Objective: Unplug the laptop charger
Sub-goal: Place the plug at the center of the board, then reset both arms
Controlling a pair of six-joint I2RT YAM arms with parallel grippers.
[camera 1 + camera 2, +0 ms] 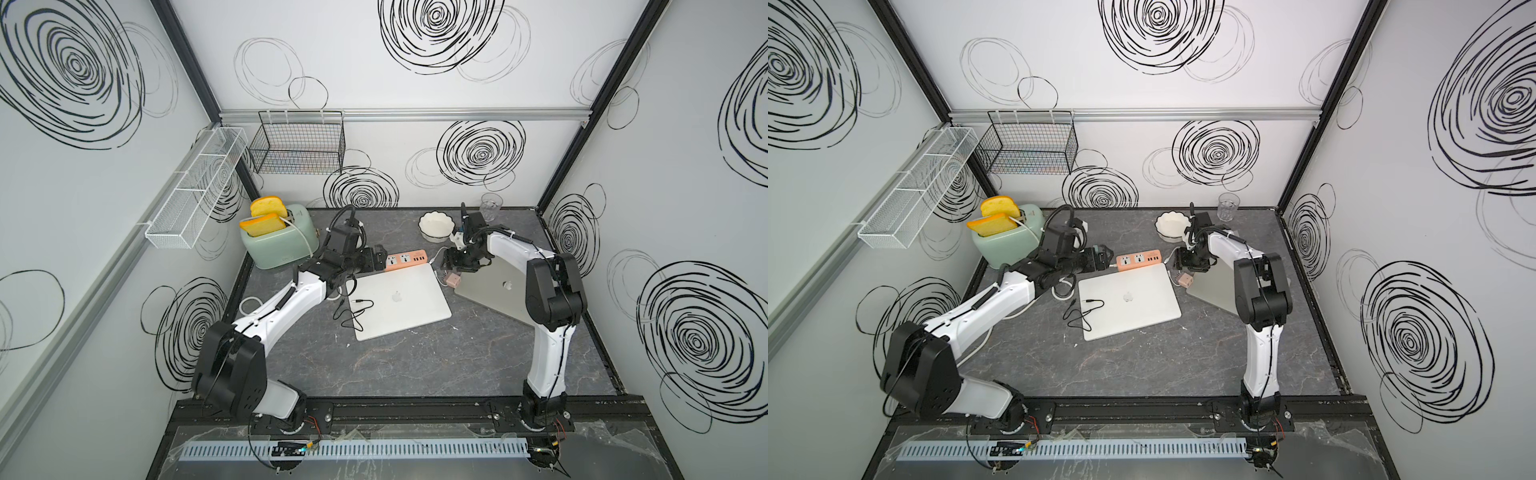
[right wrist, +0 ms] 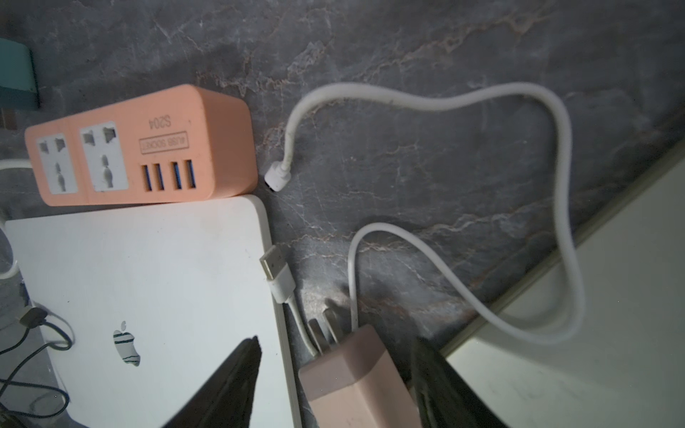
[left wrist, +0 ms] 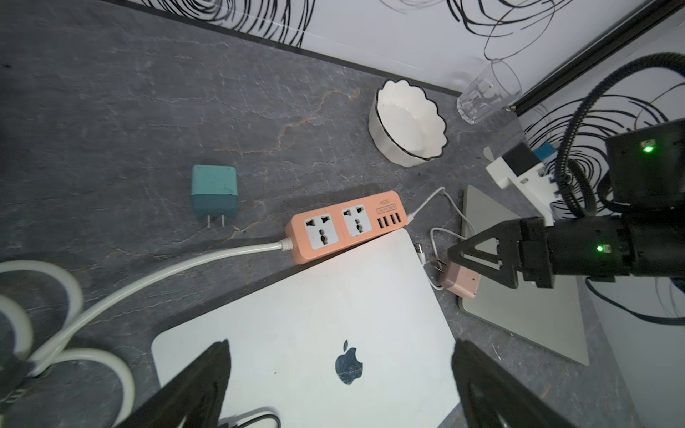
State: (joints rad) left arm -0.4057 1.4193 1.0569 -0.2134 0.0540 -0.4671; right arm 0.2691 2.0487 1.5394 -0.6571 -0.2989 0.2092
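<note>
Your right wrist view, unlike the top views, shows bare metal prongs (image 2: 330, 326) on the boxy pink charger (image 2: 356, 378), between parted right jaws; left jaws gape wide.

This looks like a robotics lab cell dressed as a home. White wall panels (image 1: 332, 62) are scrawled with black swirls, and aluminium framing (image 1: 415, 113) runs between them. Robot arms (image 1: 286, 303) are bolted to a black rail (image 1: 415, 409), with a toaster (image 1: 282, 245), bowl (image 1: 436, 226) and wire basket (image 1: 297, 145) around the marble-look tabletop (image 1: 415, 365).
</note>
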